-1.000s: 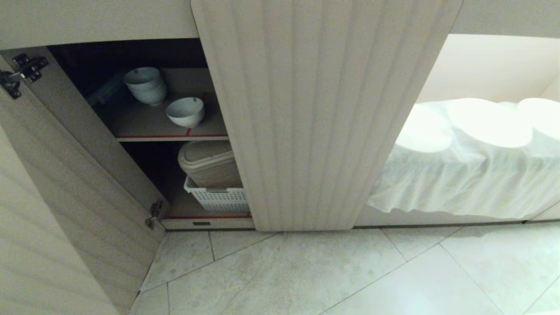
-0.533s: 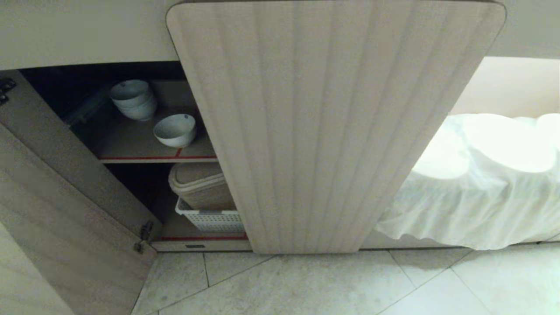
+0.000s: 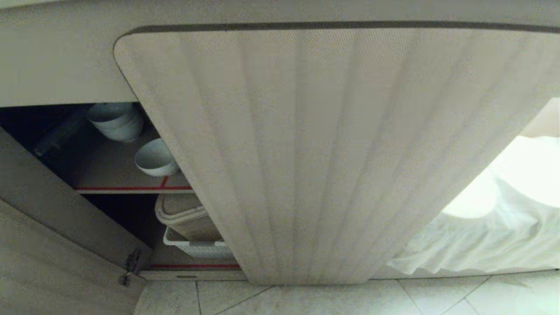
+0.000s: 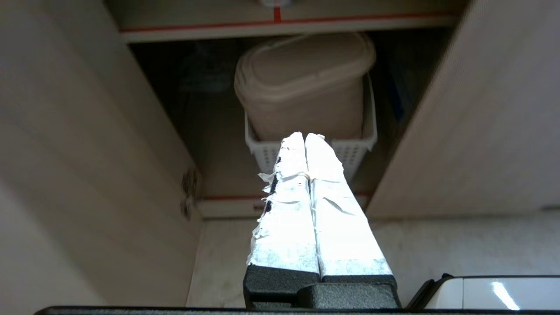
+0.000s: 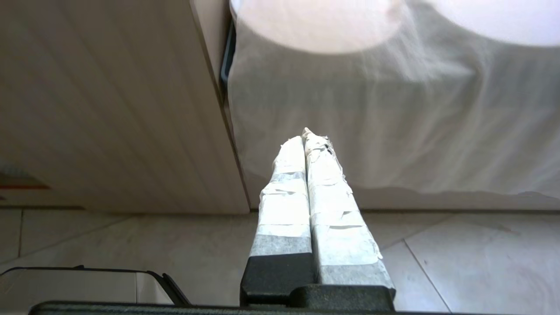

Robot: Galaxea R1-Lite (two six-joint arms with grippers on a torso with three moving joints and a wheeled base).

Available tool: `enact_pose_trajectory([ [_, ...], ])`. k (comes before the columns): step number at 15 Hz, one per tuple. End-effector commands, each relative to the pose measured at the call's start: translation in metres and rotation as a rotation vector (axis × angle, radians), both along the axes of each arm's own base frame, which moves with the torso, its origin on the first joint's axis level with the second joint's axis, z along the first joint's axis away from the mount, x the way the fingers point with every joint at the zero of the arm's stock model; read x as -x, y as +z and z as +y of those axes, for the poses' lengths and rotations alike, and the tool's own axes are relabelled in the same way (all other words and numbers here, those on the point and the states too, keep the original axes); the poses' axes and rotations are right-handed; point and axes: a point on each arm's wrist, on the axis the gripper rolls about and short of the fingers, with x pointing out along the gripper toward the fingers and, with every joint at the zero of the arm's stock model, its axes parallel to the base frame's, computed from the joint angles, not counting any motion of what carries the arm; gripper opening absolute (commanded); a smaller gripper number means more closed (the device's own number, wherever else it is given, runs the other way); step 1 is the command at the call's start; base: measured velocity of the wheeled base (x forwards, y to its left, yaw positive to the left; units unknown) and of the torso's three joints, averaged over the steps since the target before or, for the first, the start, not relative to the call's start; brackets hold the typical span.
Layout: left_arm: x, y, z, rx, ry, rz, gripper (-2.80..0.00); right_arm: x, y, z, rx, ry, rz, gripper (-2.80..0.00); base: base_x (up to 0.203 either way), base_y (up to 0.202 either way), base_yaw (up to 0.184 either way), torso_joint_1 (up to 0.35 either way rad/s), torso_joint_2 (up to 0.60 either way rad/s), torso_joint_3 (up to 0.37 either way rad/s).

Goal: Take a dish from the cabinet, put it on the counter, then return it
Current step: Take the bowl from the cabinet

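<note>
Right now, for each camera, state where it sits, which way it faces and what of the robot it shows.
Head view: high on the robot, facing down at the cabinet; the dish sits on the upper shelf; no arm shows.
Left wrist view: behind the shut left gripper, facing the tan bin in the white basket.
Right wrist view: behind the shut right gripper, facing the white cloth.
Shared: head and left wrist views both show bin, basket and red-taped shelves.

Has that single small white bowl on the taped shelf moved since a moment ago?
No. The small white glossy bowl sits just behind the shelf's red tape cross as before; only the camera shifted.
</note>
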Motion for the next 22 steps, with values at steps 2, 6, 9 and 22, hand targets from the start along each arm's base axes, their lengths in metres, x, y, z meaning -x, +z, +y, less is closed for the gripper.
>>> enact_pose_trajectory([
  [2, 0.0000, 0.0000, 0.0000, 0.000, 0.000, -0.001, -2.80, 0.0000, 0.0001, 0.0000, 0.000, 0.000, -0.001, -2.80, 0.171, 0.000, 0.001, 0.004, 0.00, 0.000],
  [6, 0.0000, 0.0000, 0.0000, 0.000, 0.000, -0.001, -2.80, 0.0000, 0.0000, 0.0000, 0.000, 0.000, 0.000, -2.80, 0.015, 0.000, 0.001, 0.003, 0.00, 0.001],
  [9, -0.0001, -0.0004, 0.0000, 0.000, 0.000, 0.001, -2.80, 0.0000, 0.0000, 0.0000, 0.000, 0.000, 0.000, -2.80, 0.000, 0.000, 0.000, 0.000, 0.00, 0.000],
  [22, 0.0000, 0.0000, 0.0000, 0.001, 0.000, -0.001, -2.80, 0.0000, 0.0000, 0.0000, 0.000, 0.001, 0.000, -2.80, 0.000, 0.000, 0.000, 0.000, 0.00, 0.000],
])
